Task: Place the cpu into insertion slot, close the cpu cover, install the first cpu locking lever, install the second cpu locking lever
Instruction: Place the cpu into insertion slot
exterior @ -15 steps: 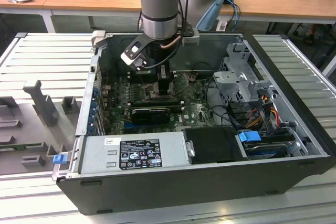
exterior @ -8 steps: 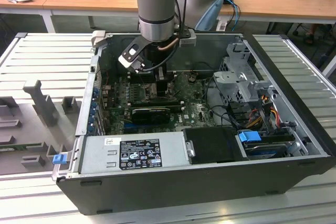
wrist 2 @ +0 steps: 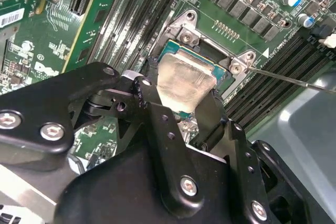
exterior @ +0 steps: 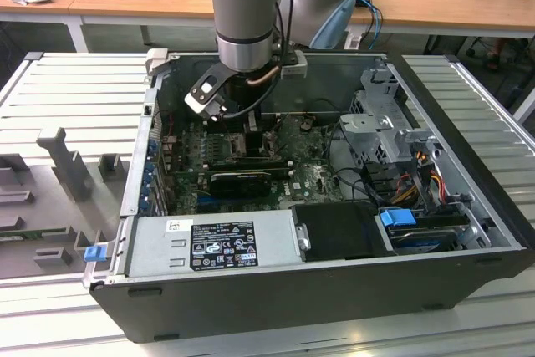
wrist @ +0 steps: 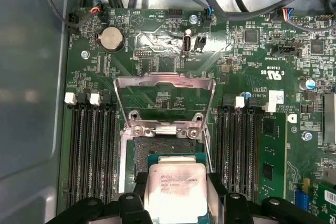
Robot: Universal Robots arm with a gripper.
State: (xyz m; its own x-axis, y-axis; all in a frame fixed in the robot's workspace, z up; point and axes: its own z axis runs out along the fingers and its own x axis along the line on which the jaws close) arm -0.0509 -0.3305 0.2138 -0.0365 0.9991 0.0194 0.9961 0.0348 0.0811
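1. The gripper (wrist: 178, 196) is closed on the cpu (wrist: 176, 179) — its black fingers (wrist: 137, 195) press two opposite edges and leave the silvery top face bare.
2. I judge the edge hold is deliberate: it keeps the chip flat, so its underside can meet the socket squarely with nothing touching the contacts.
3. The cpu sits over the near part of the insertion slot (wrist: 157, 147), whose dark centre shows just beyond it. I cannot tell whether it is seated or just above.
4. The cpu cover (wrist: 164, 80) stands raised on its hinge at the slot's far side, out of the chip's way.
5. In the second wrist view a thin steel locking lever (wrist 2: 294, 78) juts out beside the socket — released, by my reading.
6. Black memory slots (wrist: 89, 150) flank the socket on the green motherboard (wrist: 252, 66), inside the open computer case (exterior: 334, 290).
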